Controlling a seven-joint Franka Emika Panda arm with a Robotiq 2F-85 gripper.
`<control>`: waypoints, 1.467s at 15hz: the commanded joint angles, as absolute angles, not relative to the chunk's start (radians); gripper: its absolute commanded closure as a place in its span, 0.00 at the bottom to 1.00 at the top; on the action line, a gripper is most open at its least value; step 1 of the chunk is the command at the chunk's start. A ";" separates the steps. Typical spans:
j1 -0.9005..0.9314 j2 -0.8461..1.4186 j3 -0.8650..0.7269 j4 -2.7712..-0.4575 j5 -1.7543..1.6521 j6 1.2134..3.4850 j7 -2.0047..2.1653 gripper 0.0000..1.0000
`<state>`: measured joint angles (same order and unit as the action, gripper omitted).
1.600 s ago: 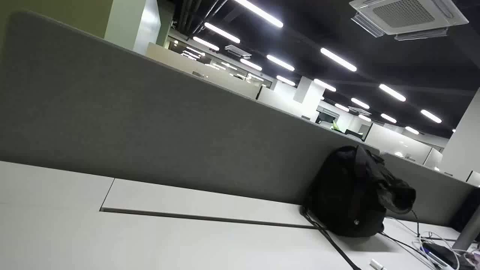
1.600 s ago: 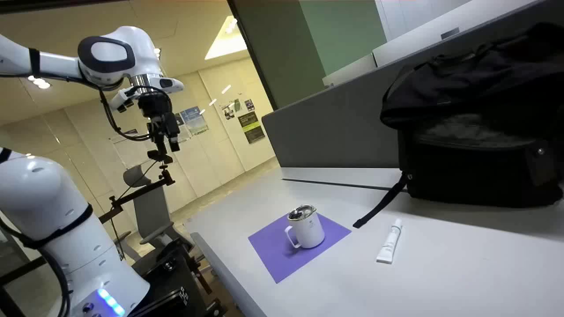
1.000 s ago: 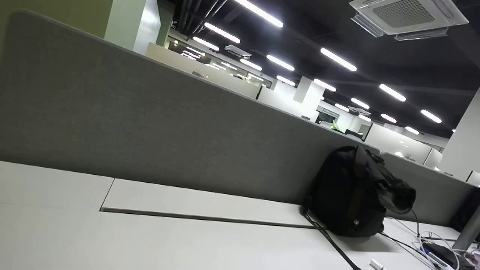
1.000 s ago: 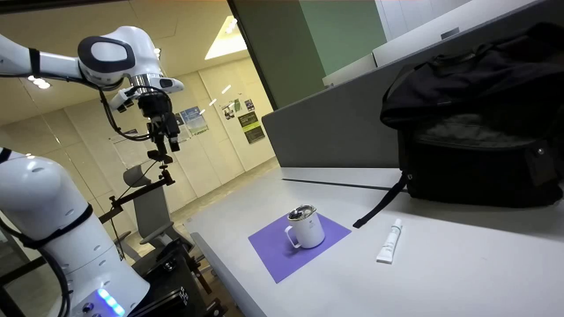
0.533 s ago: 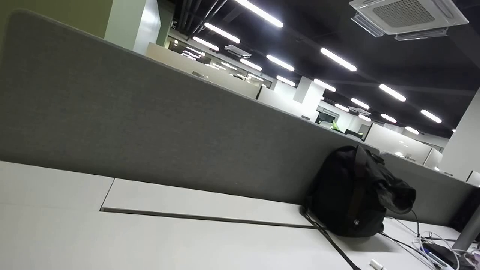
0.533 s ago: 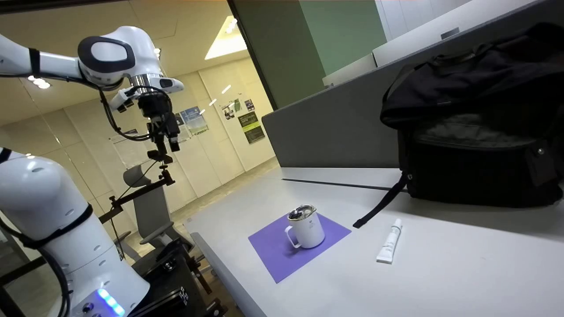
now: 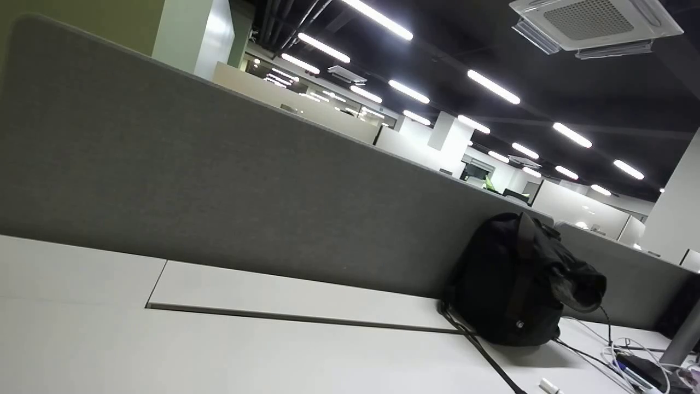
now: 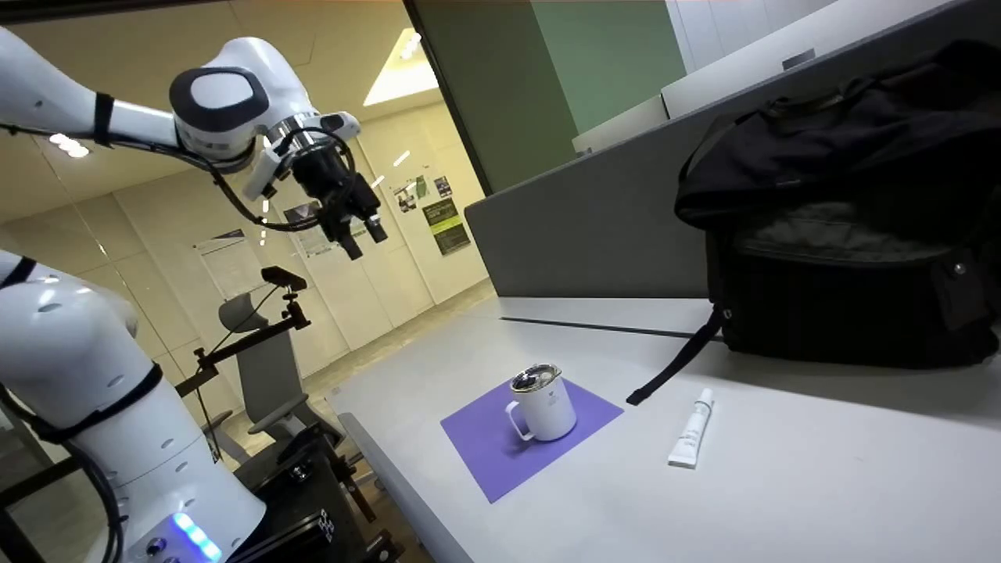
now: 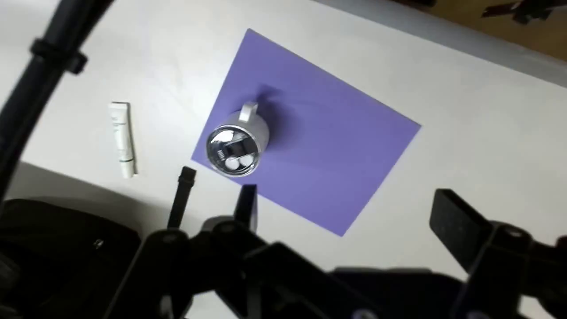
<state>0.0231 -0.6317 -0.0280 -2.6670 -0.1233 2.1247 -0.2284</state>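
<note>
One upright white mug (image 8: 547,408), handle (image 9: 248,112) toward table edge (image 9: 443,32).

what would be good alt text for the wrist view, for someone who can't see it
A white lidded mug stands on the left part of a purple sheet on a white table, seen from above. The open, empty gripper shows along the bottom edge. A white tube lies left of the mug, with a black bag in the lower left corner.
</note>
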 commanded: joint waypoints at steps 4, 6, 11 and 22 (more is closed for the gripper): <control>-0.092 -0.375 -0.045 -2.579 -0.297 2.376 -0.193 0.49; -0.110 -0.332 -0.046 -2.556 -0.305 2.416 -0.183 0.62; -0.128 -0.266 -0.043 -2.498 -0.303 2.452 -0.122 0.95; -0.119 -0.246 -0.054 -2.498 -0.285 2.454 -0.093 0.99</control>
